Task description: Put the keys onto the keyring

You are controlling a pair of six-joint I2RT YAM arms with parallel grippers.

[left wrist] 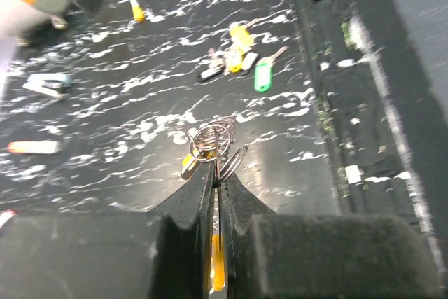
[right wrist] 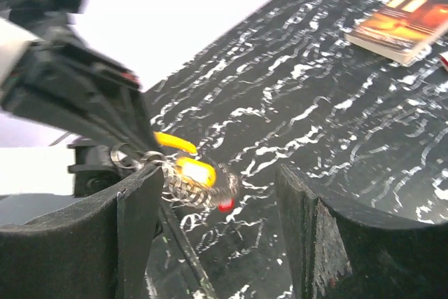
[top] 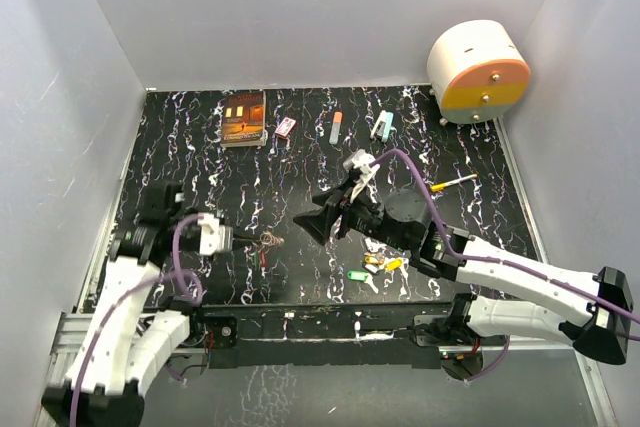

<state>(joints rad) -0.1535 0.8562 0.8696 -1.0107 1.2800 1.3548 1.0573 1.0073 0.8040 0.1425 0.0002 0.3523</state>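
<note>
My left gripper [top: 240,239] is shut on the keyring [top: 270,240], a bunch of silvery wire coils held well above the table. In the left wrist view the ring [left wrist: 215,146] sticks out past the closed jaws, and a yellow key head [left wrist: 217,257] shows between them. In the right wrist view the ring [right wrist: 180,188] carries a yellow key [right wrist: 196,171] and a red one [right wrist: 225,206]. My right gripper [top: 308,225] is open and empty, pointing left at the ring, a short way from it. Loose keys [top: 382,264] lie near the front, with a green one [top: 357,275] and a yellow one [left wrist: 241,36].
A book [top: 243,117], a small red and white box [top: 285,127], an orange-tipped marker [top: 335,127] and a teal stapler [top: 382,125] lie along the back. A yellow-handled screwdriver [top: 452,183] lies at right. A white and orange drum [top: 478,72] stands in the back right corner.
</note>
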